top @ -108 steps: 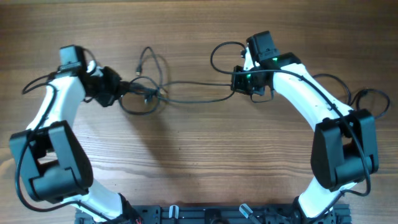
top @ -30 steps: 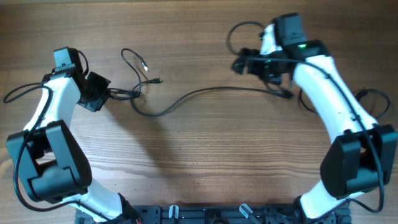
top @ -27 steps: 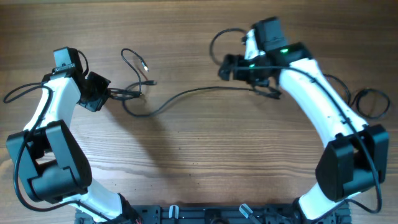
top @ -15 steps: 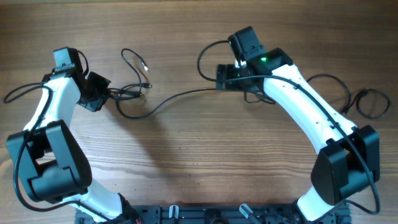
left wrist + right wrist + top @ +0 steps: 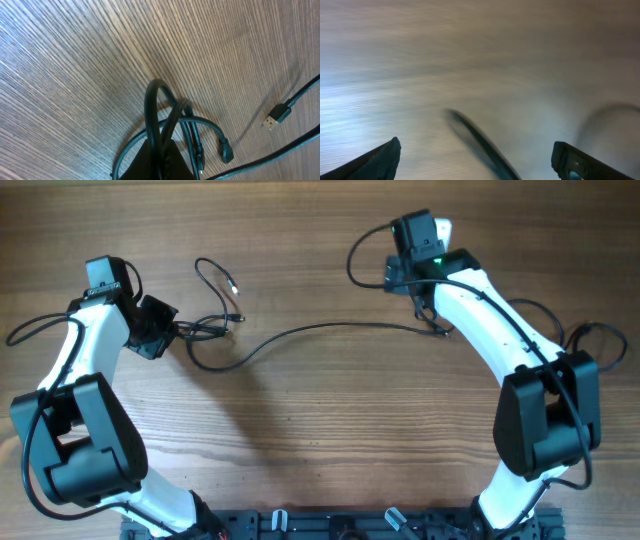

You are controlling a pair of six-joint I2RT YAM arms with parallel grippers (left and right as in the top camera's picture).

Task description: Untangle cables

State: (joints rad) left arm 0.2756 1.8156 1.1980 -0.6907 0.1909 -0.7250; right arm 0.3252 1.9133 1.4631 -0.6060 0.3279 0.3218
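We judge: pulling-apart step. Our left claw (image 5: 159, 150) clamped on knotted cables (image 5: 215, 328), desk (image 5: 320, 430) left; long cable (image 5: 330, 327) trails rightward. Our right claw (image 5: 475, 145) wide open, empty (view blurred). Next we need grasp on free strand, then outward pull.

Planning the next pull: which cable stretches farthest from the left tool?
The long cable running right to beneath the right arm; the other cables lie looped near the left tool.

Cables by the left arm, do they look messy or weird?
Yes. The cables at the left gripper are bunched in crossing loops, pinched in its shut grip, while one long cable trails away loose across the table toward the right arm.
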